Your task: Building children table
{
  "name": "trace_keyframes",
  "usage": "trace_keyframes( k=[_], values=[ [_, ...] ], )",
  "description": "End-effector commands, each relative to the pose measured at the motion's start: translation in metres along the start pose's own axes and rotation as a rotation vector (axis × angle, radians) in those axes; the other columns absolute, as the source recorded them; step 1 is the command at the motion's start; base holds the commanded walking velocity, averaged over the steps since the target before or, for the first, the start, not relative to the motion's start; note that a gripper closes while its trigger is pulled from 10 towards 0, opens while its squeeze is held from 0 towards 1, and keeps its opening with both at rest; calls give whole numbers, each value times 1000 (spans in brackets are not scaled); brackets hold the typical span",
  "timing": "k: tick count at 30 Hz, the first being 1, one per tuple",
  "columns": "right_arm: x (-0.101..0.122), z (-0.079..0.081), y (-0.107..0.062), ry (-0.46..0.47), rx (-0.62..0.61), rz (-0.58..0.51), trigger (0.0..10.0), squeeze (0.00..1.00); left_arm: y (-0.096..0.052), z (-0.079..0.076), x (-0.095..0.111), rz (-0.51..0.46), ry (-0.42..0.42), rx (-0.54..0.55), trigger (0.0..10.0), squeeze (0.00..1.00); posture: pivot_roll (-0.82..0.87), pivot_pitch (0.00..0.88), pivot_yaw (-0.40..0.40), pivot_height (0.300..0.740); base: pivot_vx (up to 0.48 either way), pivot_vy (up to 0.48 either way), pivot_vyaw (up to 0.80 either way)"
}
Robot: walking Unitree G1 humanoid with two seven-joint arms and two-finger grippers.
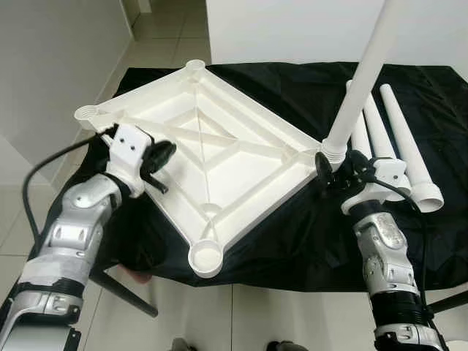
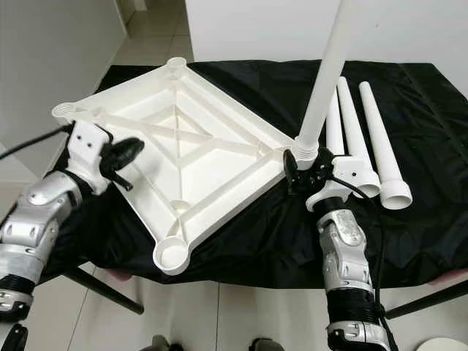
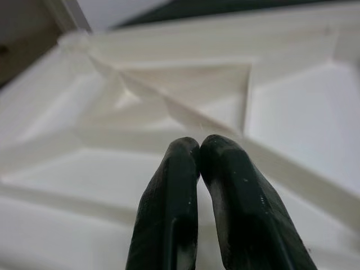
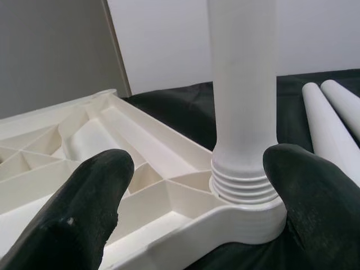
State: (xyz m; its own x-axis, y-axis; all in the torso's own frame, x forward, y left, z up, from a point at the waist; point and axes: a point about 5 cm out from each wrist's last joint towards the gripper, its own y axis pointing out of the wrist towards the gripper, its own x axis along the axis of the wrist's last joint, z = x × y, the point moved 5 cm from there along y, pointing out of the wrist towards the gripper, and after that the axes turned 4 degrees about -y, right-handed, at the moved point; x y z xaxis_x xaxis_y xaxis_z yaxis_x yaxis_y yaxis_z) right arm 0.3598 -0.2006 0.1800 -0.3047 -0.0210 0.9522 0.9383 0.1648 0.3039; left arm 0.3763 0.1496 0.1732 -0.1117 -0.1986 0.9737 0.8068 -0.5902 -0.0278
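With the upturned tabletop [image 1: 212,157] on the black cloth [image 1: 307,227], my right gripper [image 4: 197,191] gapes around a screwed-in leg [image 1: 358,80], left gripper [image 3: 199,149] pinched empty over the tabletop's ribs; the light, stiff, slick plastic looks best gripped by the leg's threaded collar.

A black cloth [image 1: 292,95] covers the work surface, draping over its near edge. Below it lies a light tiled floor [image 1: 241,322]. A white wall [image 1: 292,29] stands behind; a grey wall [image 1: 51,66] stands at the left.

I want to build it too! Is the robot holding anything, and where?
Nothing is gripped. The right gripper is open around the threaded base of the upright leg. The left gripper is shut and empty over the tabletop.
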Motion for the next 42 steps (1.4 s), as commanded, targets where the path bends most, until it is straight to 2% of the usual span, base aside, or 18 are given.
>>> trace_keyframes(
  k=[1,2,4,5,9,11,12,14,20,24,27,28,30,31,35,37,41,42],
  values=[
    [1,-2,-3,-6,4,6,10000,0,-15,-34,-29,127,-35,-274,10000,0,-89,106,80,740,0,0,0],
    [1,-2,-3,-6,4,6,10000,0,-15,-34,-29,127,-35,-274,10000,0,-89,106,80,740,0,0,0],
    [3,-4,-4,-11,-3,1,10000,0,-36,-50,-48,238,-33,-420,10000,0,-92,107,84,740,0,0,0],
    [4,-5,-4,-13,-7,0,10000,0,-46,-51,-56,286,16,-470,10000,0,-93,106,84,740,0,0,0],
    [5,-6,-4,-12,-11,-2,10000,0,-52,-38,-61,336,39,-454,10000,0,-91,106,87,740,0,0,0],
    [3,-4,-3,-8,-10,1,10000,0,-45,-16,-50,291,68,-365,10000,0,-79,104,87,740,0,0,0],
    [3,-4,-3,-8,-10,1,10000,0,-45,-16,-50,291,68,-365,10000,0,-79,104,87,740,0,0,0],
    [1,-1,-2,-3,-5,2,10000,0,-37,1,-38,232,116,-283,10000,0,-77,102,87,740,0,0,0],
    [2,3,0,4,6,-1,10000,0,-26,7,-18,153,147,-246,10000,0,-76,96,85,740,0,0,0],
    [3,1,1,-1,6,-4,10000,0,-16,10,6,59,177,-226,10000,0,-77,92,87,740,0,0,0],
    [4,1,1,-3,9,-5,10000,0,-15,6,7,62,223,-257,10000,0,-74,92,87,740,0,0,0],
    [4,2,1,-4,13,-4,10000,0,-16,3,2,89,241,-292,10000,294,-74,92,87,740,0,0,0],
    [4,2,1,-4,13,-4,10000,0,-16,3,2,89,241,-292,10000,294,-74,92,87,740,0,0,0],
    [4,2,0,-6,17,-4,10000,0,-17,3,-4,119,264,-319,10000,1000,-71,95,88,740,0,0,0],
    [5,2,0,-14,25,-3,10000,0,-27,5,-22,220,353,-407,10000,1000,-69,98,91,740,0,0,0],
    [5,0,0,-20,26,-2,10000,0,-35,3,-31,276,357,-470,10000,1000,-68,99,95,740,0,0,0],
    [5,0,0,-21,26,-2,10000,0,-38,1,-34,297,356,-499,10000,1000,-68,99,95,740,0,0,0],
    [5,0,0,-26,27,-2,10000,0,-45,0,-41,342,391,-551,10000,129,-64,100,98,740,0,0,0]
  ],
)
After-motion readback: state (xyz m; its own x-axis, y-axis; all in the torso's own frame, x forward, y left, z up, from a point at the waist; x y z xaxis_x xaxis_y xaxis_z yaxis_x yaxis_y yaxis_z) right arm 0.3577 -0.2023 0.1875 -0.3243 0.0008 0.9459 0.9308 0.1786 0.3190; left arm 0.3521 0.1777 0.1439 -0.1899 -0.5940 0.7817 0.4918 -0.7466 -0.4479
